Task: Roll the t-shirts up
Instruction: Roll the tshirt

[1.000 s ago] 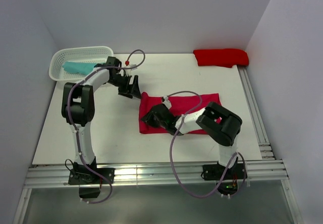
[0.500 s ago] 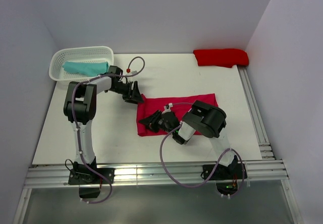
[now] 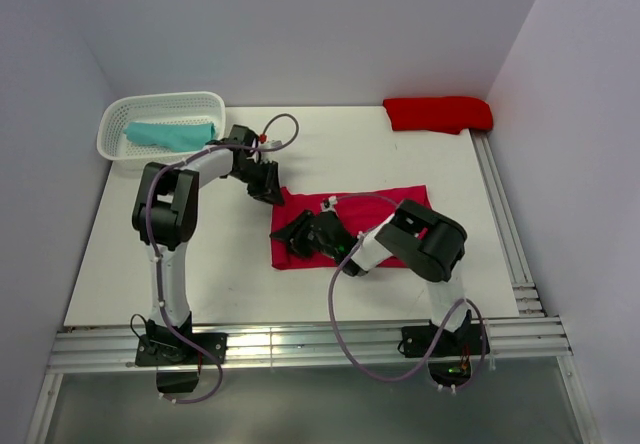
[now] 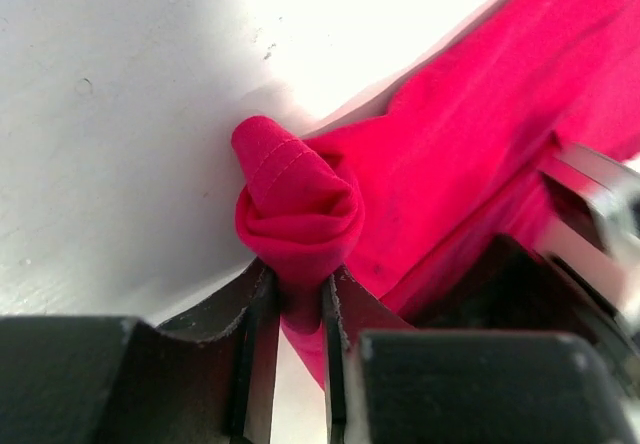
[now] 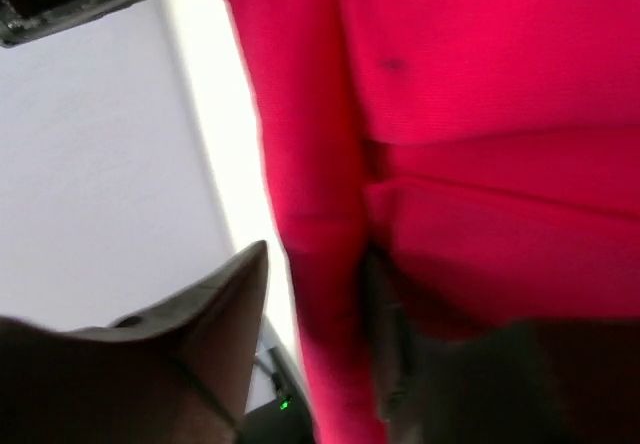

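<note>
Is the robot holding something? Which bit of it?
The left gripper pinches a bunched corner of the crimson t-shirt. The right gripper straddles that shirt's edge, jaws apart, not gripping.

- Table (image 3: 200, 254): flat, matte white top, enclosed by pale walls on the left, far and right sides. Slotted aluminium rails (image 3: 300, 344) run along its near edge and right edge.
- Raspberry-crimson t-shirt (image 3: 385, 204): lies folded into a long band across the middle of the top, slightly right of centre. In the left wrist view its far-left corner (image 4: 300, 209) is gathered into a small tight curl against the white surface (image 4: 120, 114).
- Scarlet t-shirt (image 3: 438, 114): a compact folded bundle in the far right corner, well apart from the crimson one.
- White lattice basket (image 3: 112, 134): stands in the far left corner.
</note>
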Available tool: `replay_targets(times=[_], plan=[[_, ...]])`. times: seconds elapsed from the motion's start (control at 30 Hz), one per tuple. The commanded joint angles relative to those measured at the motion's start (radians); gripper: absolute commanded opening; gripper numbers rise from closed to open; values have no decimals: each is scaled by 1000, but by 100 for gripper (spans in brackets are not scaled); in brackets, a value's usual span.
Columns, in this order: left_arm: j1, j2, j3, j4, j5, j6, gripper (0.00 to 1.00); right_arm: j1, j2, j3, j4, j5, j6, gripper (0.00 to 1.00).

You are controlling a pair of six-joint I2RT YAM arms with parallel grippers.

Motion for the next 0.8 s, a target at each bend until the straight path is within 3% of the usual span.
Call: replay_targets(times=[0.0,0.03,0.13,0.5,0.67,0.77], plan=[[-41,0,7,-1,-249,48,5,36,-96,115,-568,140,-151,51],[-47,-1,8,-4,-257,53,4,47,-106,150,-650,165,-198,58],[-61,-2,17,-17,-292,58,4,81,-120,279,-900,254,-243,65],[-94,2,62,-58,-383,78,4,187,-133,598,-1508,535,-251,72],[-101,6,71,-69,-398,79,5,223,-128,705,-1591,634,-275,73],[-102,9,76,-73,-406,81,5,222,-76,786,-1599,674,-327,67]])
